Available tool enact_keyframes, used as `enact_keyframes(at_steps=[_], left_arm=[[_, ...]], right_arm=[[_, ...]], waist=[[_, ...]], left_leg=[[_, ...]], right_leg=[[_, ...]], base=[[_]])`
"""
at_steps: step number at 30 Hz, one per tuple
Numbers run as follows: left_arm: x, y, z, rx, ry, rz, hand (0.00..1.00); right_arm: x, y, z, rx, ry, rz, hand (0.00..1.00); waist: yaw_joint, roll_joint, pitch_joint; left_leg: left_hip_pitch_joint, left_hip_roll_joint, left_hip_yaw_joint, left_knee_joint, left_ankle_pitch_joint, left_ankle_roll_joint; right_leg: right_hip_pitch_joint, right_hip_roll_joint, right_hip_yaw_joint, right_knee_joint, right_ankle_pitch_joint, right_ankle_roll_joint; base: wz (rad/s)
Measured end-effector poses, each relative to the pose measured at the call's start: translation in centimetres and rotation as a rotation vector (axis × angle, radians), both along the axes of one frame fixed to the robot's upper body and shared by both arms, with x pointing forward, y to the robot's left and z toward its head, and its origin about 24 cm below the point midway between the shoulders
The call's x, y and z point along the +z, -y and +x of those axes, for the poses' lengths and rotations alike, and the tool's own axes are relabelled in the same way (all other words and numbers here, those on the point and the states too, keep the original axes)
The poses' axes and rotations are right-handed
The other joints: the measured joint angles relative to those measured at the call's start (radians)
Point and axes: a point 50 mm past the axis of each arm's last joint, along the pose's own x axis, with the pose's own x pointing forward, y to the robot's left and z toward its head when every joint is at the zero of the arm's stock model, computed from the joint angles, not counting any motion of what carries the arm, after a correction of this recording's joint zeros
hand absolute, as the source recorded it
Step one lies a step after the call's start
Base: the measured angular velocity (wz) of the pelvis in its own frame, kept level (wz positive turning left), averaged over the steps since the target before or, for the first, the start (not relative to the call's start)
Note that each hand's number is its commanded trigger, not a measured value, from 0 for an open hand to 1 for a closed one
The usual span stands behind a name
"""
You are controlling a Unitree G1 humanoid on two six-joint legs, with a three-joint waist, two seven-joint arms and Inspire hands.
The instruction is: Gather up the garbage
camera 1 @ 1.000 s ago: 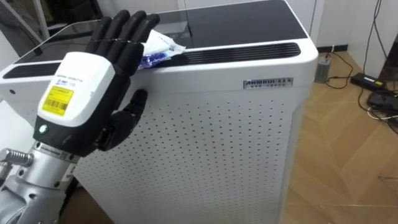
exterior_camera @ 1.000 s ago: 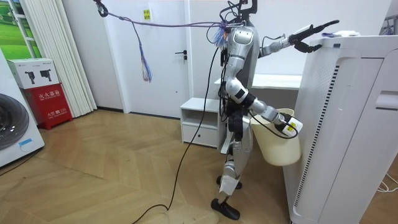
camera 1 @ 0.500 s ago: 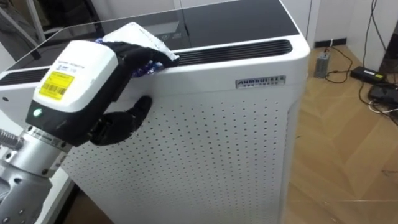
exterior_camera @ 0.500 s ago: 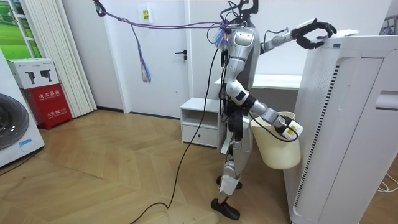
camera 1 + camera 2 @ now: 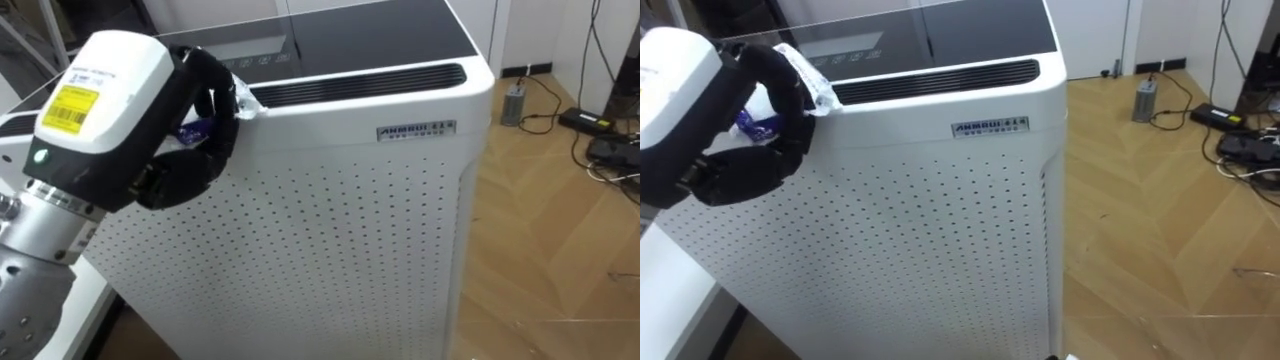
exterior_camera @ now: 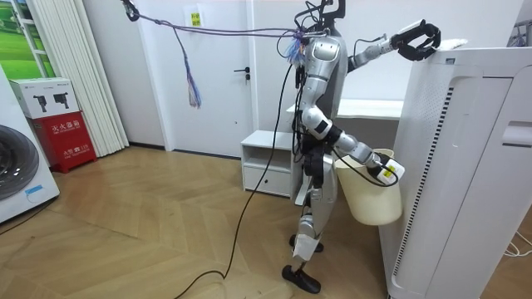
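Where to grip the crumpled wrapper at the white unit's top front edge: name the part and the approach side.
Grip its bunched middle, coming from the front over the edge. The wrapper is soft and crumpled, at the white unit's front lip, so fingers go over it and the thumb below. The left hand is curled round it that way.

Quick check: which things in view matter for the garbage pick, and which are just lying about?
Job: crumpled white-and-blue plastic wrapper, in the left hand; cream plastic bucket at the right hand.

Lying about: tall white perforated appliance; small grey can; black adapter with cables; red box; low white cabinet.
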Motion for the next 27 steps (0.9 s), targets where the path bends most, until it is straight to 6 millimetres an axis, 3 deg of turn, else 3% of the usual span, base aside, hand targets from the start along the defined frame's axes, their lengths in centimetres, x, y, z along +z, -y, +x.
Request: enact_keyframes(at_steps=[7, 10, 18, 22, 27], left_arm=[[-0.1, 0.0, 0.0, -0.001, -0.014, 0.003, 1.0], [0.1, -0.3, 0.1, -0.035, -0.061, -0.058, 1.0], [-0.6, -0.1, -0.3, -0.215, -0.222, -0.287, 1.0], [-1.4, 1.0, -0.5, -0.37, -0.307, -0.446, 1.0], [-3.0, 3.4, -1.0, -0.587, -0.506, -0.5, 1.0]], right_arm=[[-0.1, -0.2, 0.0, 0.004, -0.001, 0.0, 1.0], [-0.1, -0.2, 0.0, 0.004, -0.002, 0.0, 1.0], [0.0, -0.2, 0.2, 0.009, 0.004, 0.001, 1.0], [0.0, -0.9, 0.4, 0.038, 0.004, 0.009, 1.0], [0.1, -1.4, 0.8, 0.062, 0.007, 0.019, 1.0]], waist=[[0.0, 0.001, -0.0007], [0.0, 0.006, -0.0045], [-0.004, -0.006, 0.0014], [-0.026, -0.028, -0.003], [-0.025, -0.043, -0.0038]], left_leg=[[-0.002, 0.0, 0.0, 0.002, 0.0, 0.0], [-0.002, 0.0, -0.006, 0.002, 0.0, 0.0], [-0.011, -0.001, -0.007, 0.002, 0.0, 0.0], [-0.012, -0.002, -0.009, 0.004, 0.001, 0.001], [-0.01, -0.002, -0.007, 0.007, 0.001, 0.001]], right_leg=[[0.001, -0.001, -0.002, 0.001, 0.0, 0.0], [0.001, -0.001, -0.004, 0.0, 0.0, 0.0], [-0.002, -0.004, -0.005, 0.004, -0.001, 0.001], [0.004, -0.006, -0.021, 0.001, -0.001, 0.001], [0.008, -0.005, -0.021, 0.0, 0.0, 0.001]], base=[[0.0], [0.02], [0.02], [0.06], [-0.01]])
